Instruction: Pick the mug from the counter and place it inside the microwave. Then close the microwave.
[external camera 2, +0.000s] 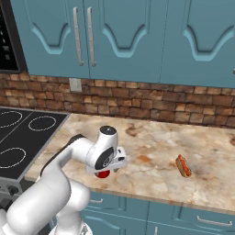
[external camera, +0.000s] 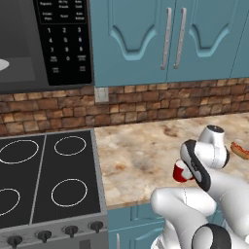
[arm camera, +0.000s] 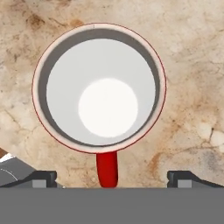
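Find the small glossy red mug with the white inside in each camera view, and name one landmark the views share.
Left base view: small glossy red mug at lower right, partly behind the white arm, near the counter's front edge.
Right base view: a red sliver under the gripper, lower centre-left.
Hand view: seen from above, white inside filling the centre, handle toward the bottom.
Shared landmark: the beige mottled stone counter.

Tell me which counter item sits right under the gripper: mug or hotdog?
The red mug, upright on the counter, seen straight down into its white inside between the open gripper tips. The hotdog lies well off to the arm's right.
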Robot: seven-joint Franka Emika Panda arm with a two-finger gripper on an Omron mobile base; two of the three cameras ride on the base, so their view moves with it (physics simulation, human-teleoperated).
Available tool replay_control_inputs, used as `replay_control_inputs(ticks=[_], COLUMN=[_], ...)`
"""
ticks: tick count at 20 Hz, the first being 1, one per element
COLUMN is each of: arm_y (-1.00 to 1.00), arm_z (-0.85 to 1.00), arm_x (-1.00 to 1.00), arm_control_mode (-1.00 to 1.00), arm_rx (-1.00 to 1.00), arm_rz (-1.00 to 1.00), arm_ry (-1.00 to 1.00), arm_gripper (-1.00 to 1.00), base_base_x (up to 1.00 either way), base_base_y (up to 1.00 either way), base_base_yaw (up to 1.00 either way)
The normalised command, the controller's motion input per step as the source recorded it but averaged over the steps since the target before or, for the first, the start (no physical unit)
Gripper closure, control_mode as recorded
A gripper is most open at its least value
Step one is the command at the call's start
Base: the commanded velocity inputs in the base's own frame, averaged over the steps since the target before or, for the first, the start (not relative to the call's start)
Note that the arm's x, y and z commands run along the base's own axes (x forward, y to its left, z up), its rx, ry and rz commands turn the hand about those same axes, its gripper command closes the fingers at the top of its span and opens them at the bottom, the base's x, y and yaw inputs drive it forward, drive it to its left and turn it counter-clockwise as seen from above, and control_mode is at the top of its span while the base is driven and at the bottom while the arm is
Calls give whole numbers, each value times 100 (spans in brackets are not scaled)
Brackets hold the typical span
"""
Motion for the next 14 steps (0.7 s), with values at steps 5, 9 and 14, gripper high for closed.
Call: replay_control_inputs(ticks=[5, 9, 14], arm_y=[13, 0, 0], arm_z=[-5, -7, -2], arm_x=[0, 0, 5], arm_control_mode=[-100, -100, -100], arm_rx=[0, 0, 0], arm_rz=[1, 0, 0], arm_ry=[0, 0, 0], arm_gripper=[-100, -100, -100], base_base_x=[0, 0, 0], base_base_y=[0, 0, 0], base_base_yaw=[0, 0, 0])
